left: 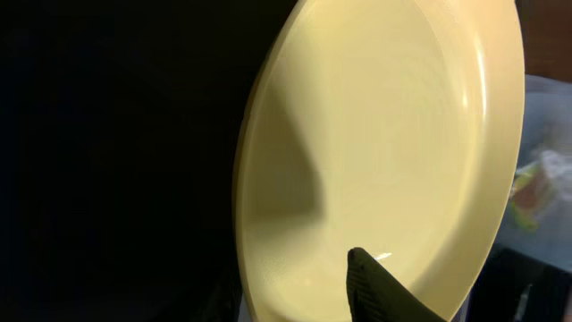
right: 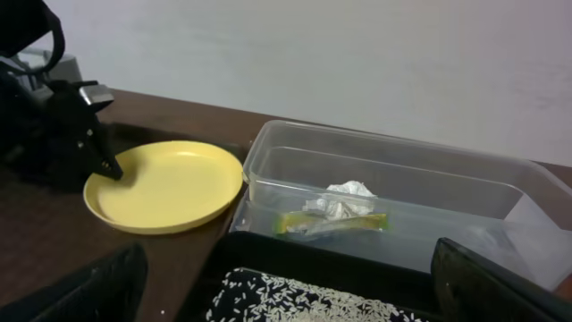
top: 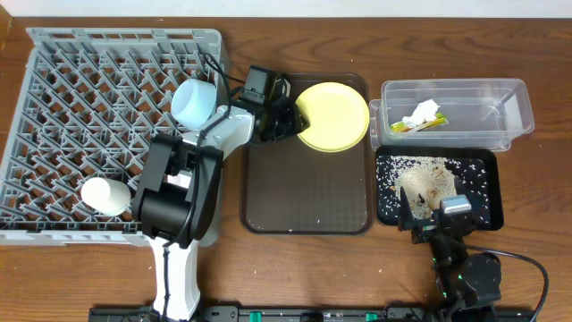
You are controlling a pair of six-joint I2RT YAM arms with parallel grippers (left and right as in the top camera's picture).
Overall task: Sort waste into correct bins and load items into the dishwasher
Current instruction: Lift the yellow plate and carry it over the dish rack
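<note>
The round pale yellow plate (top: 335, 116) lies on the far right part of the brown tray (top: 304, 197). My left gripper (top: 293, 122) is closing on its left rim, one finger over the plate (left: 384, 134) and one under it (left: 295, 279); the right wrist view shows this too (right: 107, 165). The grey dish rack (top: 89, 116) holds a light blue bowl (top: 195, 101) and a white cup-like vessel (top: 105, 195) on its side. My right gripper (top: 438, 215) is open and empty over the black tray (top: 492, 210) of rice scraps (top: 429, 179). Chopsticks are out of view.
The clear tub (top: 456, 87) behind the black tray holds crumpled white paper (right: 344, 199) and the orange-and-green wrapper (right: 331, 222). The brown tray stands between the rack and the bins. My left arm reaches across the rack's right edge.
</note>
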